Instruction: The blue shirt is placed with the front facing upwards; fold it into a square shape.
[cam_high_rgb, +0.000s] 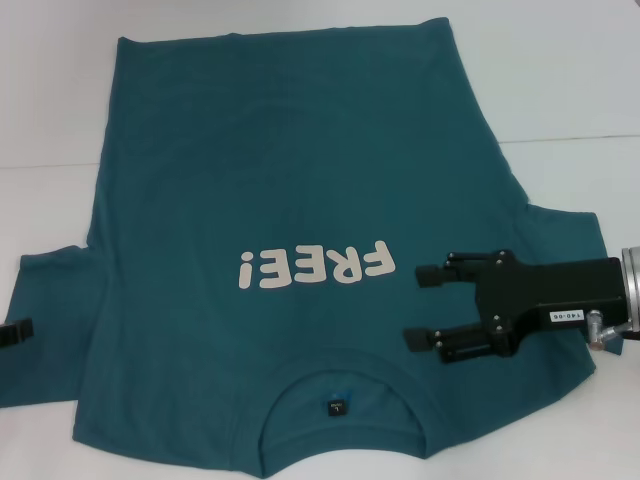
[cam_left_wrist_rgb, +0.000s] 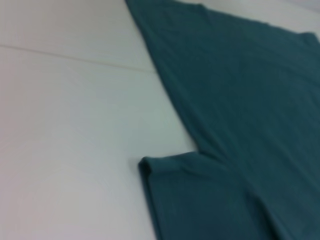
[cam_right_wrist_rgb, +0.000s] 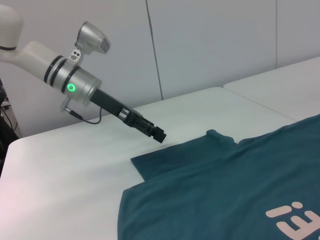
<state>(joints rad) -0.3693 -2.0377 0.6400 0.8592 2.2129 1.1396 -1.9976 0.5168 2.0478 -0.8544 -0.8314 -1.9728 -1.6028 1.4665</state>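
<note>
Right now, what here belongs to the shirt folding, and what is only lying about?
Belongs to the job:
- blue shirt, spread front up
- right claw, open over the shirt near the lettering
- left claw, at the shirt's left sleeve

Lying about:
- nothing loose; only the white table beneath

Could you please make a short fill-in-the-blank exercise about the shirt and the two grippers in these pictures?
1. The white lettering on the dark teal-blue cotton T-shirt reads ____.
2. The right gripper hovers over the shirt with its fingers ____.
3. The left gripper is near the shirt's ____.

Missing words: FREE!; open; sleeve
</note>
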